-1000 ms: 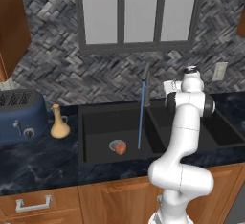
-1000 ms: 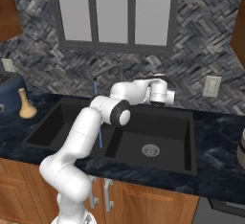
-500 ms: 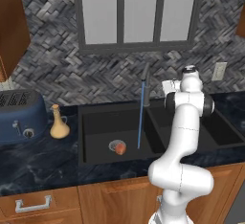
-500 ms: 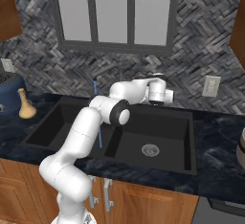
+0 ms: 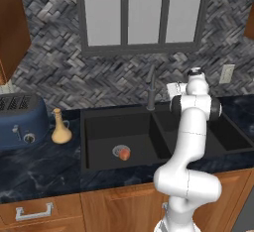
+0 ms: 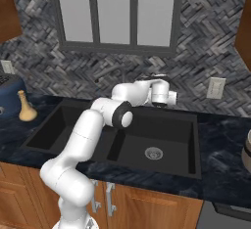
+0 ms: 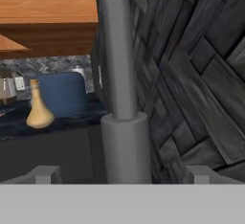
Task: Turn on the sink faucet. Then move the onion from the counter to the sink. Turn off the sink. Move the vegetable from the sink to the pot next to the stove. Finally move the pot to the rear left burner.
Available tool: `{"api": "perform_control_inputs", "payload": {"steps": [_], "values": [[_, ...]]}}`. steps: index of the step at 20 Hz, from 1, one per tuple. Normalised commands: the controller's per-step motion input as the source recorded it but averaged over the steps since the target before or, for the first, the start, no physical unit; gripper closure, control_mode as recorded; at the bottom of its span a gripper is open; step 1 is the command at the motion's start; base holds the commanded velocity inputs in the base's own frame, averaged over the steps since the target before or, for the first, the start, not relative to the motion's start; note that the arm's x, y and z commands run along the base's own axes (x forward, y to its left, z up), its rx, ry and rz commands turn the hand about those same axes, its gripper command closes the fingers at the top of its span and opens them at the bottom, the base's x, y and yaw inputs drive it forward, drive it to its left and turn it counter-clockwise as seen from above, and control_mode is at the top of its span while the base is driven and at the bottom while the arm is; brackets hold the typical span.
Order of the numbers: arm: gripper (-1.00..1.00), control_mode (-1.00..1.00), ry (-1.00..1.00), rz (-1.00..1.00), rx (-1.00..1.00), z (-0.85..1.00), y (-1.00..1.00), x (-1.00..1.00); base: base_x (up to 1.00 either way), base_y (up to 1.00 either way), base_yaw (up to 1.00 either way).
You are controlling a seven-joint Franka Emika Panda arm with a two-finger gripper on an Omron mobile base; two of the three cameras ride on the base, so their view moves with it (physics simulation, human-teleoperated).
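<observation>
Onion (image 5: 124, 153) lies in the left basin of the sink (image 5: 99, 127), near its drain. My hand (image 7: 122, 173) is wide open and empty, close at the faucet (image 7: 117, 74).

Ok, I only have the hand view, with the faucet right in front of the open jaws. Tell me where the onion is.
Observer: The onion lies in the left basin of the sink, beside its drain.
Operator: Give me the hand's place over the sink.
Observer: The gripper is at the back rim, just right of the sink faucet, near the right basin's rear edge.
Operator: Now find the pot.
Observer: A tan pot shows on the counter right of the sink, cut off by the picture's edge.
</observation>
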Motion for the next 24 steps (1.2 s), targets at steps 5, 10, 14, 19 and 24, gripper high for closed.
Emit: {"api": "perform_control_inputs", "payload": {"steps": [5, 10, 14, 19, 24], "values": [[-1.00, -1.00, 0.00, 0.01, 0.00, 0.00, 0.30, 0.00, 0.00, 0.00, 0.00], [-1.00, -1.00, 0.00, 0.01, 0.00, 0.00, 0.20, 0.00, 0.00, 0.00, 0.00], [-1.00, -1.00, -0.03, 0.00, 0.00, 0.00, -0.01, 0.00, 0.00, 0.00, 0.00], [-1.00, -1.00, -0.06, 0.00, 0.01, -0.02, -0.30, 0.00, 0.00, 0.00, 0.00], [-1.00, -1.00, -0.08, 0.00, 0.02, -0.08, -0.45, 0.00, 0.00, 0.00, 0.00]]}}
